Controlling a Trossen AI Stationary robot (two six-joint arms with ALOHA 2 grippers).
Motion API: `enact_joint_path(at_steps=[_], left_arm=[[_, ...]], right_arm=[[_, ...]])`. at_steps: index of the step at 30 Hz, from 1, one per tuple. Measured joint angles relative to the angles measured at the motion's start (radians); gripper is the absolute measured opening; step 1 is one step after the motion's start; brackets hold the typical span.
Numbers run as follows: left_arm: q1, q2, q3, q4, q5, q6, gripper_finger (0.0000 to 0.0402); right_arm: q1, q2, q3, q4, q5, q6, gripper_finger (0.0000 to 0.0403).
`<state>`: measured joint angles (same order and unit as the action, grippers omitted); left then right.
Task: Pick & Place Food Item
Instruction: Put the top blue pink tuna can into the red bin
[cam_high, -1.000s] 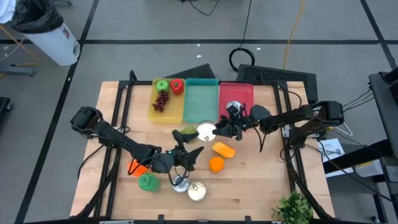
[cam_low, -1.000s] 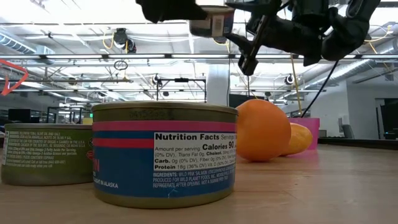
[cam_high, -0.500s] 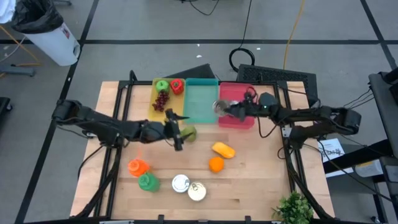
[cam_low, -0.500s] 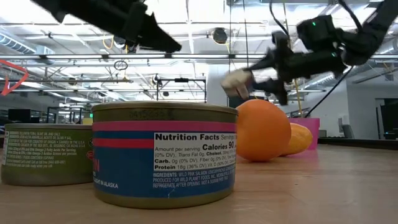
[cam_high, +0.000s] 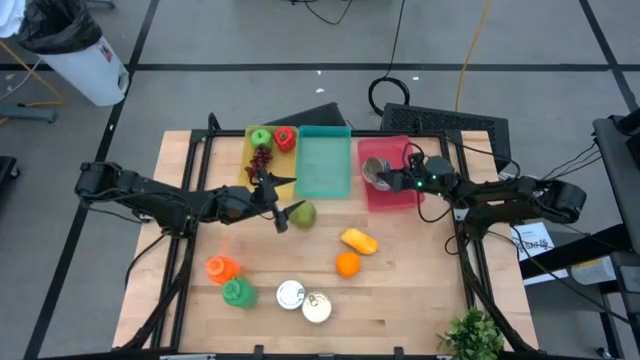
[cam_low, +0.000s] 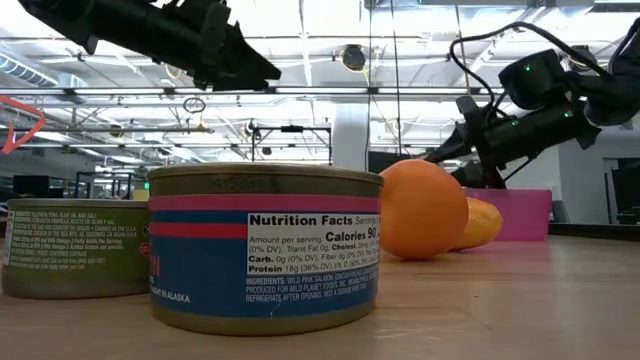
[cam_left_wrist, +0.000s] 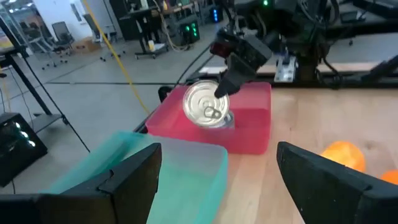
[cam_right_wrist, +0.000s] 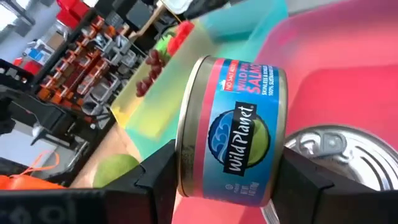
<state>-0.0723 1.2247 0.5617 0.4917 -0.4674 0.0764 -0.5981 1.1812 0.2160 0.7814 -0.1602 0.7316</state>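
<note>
R hand (cam_high: 385, 176) has a can (cam_right_wrist: 233, 127) clamped, hanging just over the pink bin (cam_high: 395, 195), w/ another can (cam_right_wrist: 323, 165) already inside right under it. L hand (cam_high: 283, 196) is spread open and empty, pear (cam_high: 304, 214) just beside it. I'd say roughly halfway: orange (cam_high: 347, 264), mango (cam_high: 360, 241), two cans (cam_high: 290, 294) etc. are on the desk (cam_high: 400, 290), not yet binned.

second can (cam_right_wrist: 323, 163): half hidden behind the held can (cam_right_wrist: 233, 130)
olive can (cam_low: 70, 245): cut by left edge
yellow fruit (cam_low: 482, 222): partly behind orange (cam_low: 422, 208)
</note>
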Motion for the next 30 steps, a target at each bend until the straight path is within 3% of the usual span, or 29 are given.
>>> enact_joint_path(at_steps=[5, 12, 16, 30], left_arm=[[0.0, 0.0, 0.0, 0.017, 0.001, 0.003, 0.0319], [0.0, 0.001, 0.0, 0.005, 0.004, -0.002, 0.0317], [0.0, 0.001, 0.0, 0.0, 0.006, -0.004, 0.0324], [0.0, 0.001, 0.0, -0.002, 0.025, -0.004, 0.0311]], right_arm=[[0.011, 0.001, -0.002, -0.015, 0.008, -0.018, 0.0193], [0.011, 0.0, -0.002, -0.004, 0.003, -0.064, 0.0273], [0.012, 0.0, -0.001, 0.016, 0.002, -0.072, 0.03], [0.011, -0.069, -0.001, 0.036, 0.007, -0.275, 0.0293]])
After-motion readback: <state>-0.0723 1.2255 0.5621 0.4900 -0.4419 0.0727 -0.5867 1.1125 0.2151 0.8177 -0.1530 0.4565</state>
